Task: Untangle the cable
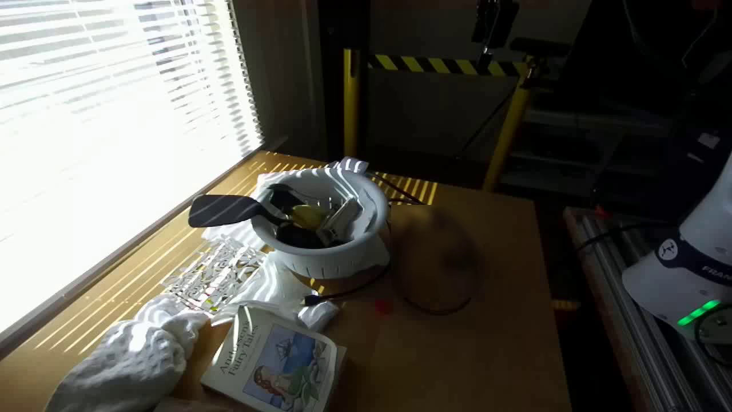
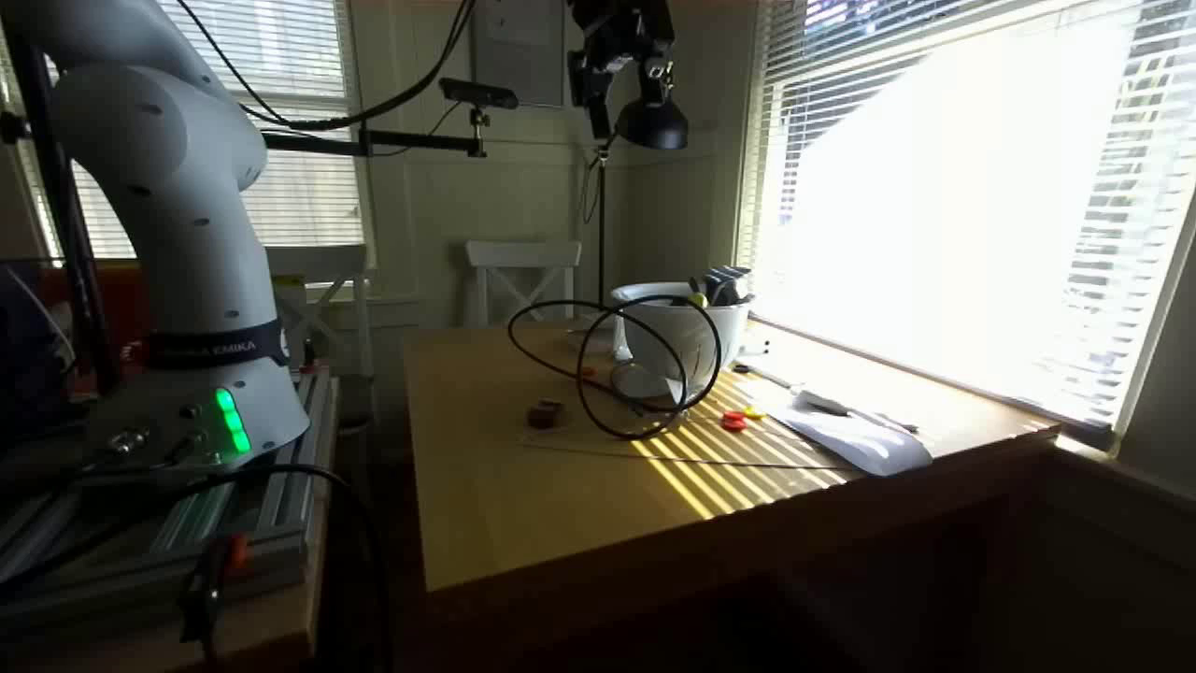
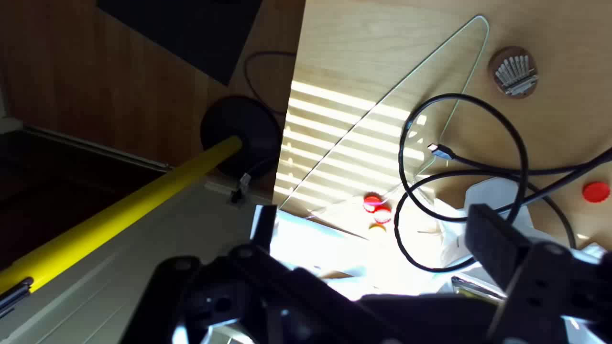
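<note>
The black cable [image 2: 638, 436] lies in overlapping loops in front of the white basket [image 2: 733, 327]. In the wrist view the cable [image 3: 396, 226] forms two crossing loops, with its plug end [image 3: 443, 151] inside one loop and strands running off the right edge. In an exterior view, the plug [image 1: 311, 299] and part of the cable show beside the basket [image 1: 343, 266]; a blurred patch hides the rest. My gripper [image 3: 375, 229] is open and empty; its right finger overlaps the loops in the view. In an exterior view the gripper [image 2: 624, 107] is high above the table, apart from the cable.
A black spatula [image 1: 223, 210] sticks out of the basket. A book [image 1: 297, 366] and white cloth [image 1: 131, 355] lie nearby. Red caps [image 3: 372, 202], a thin pale cord [image 3: 406, 76] and a round wooden piece with metal tines [image 3: 514, 71] lie on the table. A lamp [image 2: 659, 126] stands behind.
</note>
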Robot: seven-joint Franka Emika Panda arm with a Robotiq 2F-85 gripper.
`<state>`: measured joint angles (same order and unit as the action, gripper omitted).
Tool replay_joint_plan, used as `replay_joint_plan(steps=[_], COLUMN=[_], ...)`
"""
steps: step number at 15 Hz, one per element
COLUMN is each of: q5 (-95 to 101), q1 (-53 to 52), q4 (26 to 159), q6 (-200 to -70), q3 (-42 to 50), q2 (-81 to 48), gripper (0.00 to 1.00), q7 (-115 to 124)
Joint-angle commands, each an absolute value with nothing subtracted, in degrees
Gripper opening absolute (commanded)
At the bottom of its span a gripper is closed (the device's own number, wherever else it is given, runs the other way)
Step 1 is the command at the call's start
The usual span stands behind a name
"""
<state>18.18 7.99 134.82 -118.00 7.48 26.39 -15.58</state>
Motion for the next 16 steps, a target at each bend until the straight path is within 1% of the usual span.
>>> replay_joint_plan(steps=[1,3,6,9,13,15,16], q5=[18.3,18.6,14.5,15.1,16.2,14.8,15.5], q1=[7.6,7.1,3.1,1.2,0.8,0.7,2.2], q4=[134.7,135.5,139.1,142.5,145.9,146.2,146.1], q6=[-117.8,-118.0,-119.1,-120.2,-124.3,-127.6,-124.7], q3=[7.8,7.4,9.0,9.8,12.4,13.7,11.4], q2=[26.4,26.5,25.7,24.3,20.6,16.6,20.0], gripper=[1.00,1.00,1.00,1.00,1.00,1.00,1.00], q7=[-15.5,-16.0,-25.1,-31.9,-44.6,-51.8,-46.2])
